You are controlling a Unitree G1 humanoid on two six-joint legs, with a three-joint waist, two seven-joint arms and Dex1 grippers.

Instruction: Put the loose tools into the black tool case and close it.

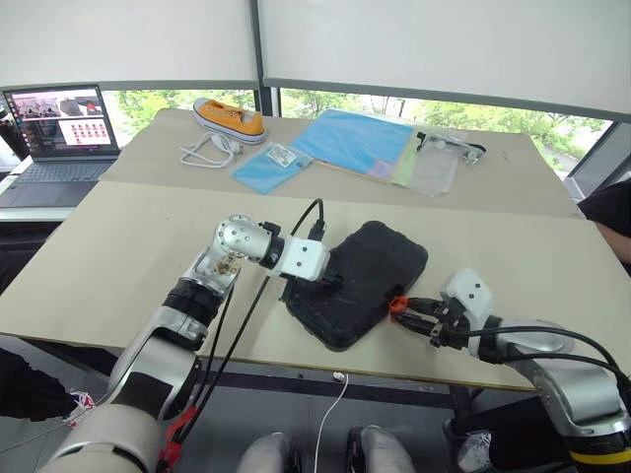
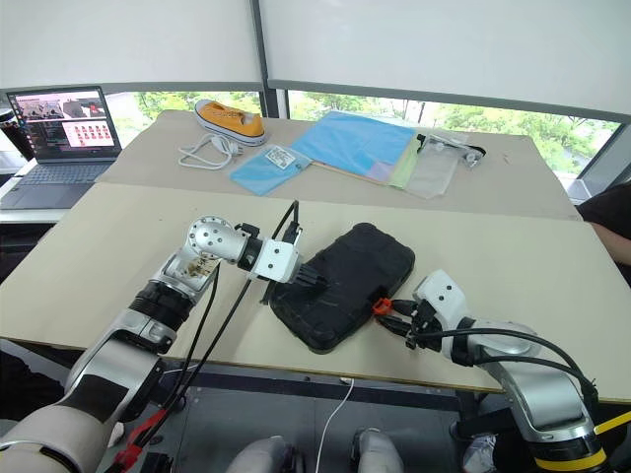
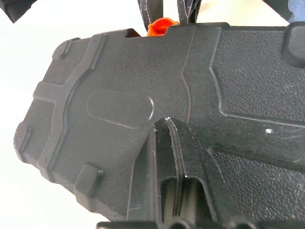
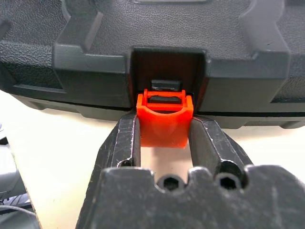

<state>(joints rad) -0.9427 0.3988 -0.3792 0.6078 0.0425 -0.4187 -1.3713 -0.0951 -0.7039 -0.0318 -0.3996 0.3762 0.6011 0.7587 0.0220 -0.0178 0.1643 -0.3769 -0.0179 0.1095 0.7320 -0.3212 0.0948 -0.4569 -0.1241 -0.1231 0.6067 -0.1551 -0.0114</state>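
The black tool case (image 1: 365,281) lies closed on the beige table (image 1: 128,256), close to the front edge. My left gripper (image 1: 335,281) is shut, with its fingertips (image 3: 167,123) resting on the case's textured lid. My right gripper (image 4: 164,126) reaches the case's near side, and its two fingers are shut on either side of the small orange latch (image 4: 164,125). That latch (image 1: 397,304) sticks out from the case's front rim. The loose tools are out of view.
On the far table lie an orange sneaker (image 1: 229,116), a white cable (image 1: 207,153), blue folders (image 1: 355,143), a blue pouch (image 1: 268,166) and a clear bag (image 1: 434,168). An open laptop (image 1: 64,133) stands at the far left. A person's dark sleeve (image 1: 611,212) shows at the right edge.
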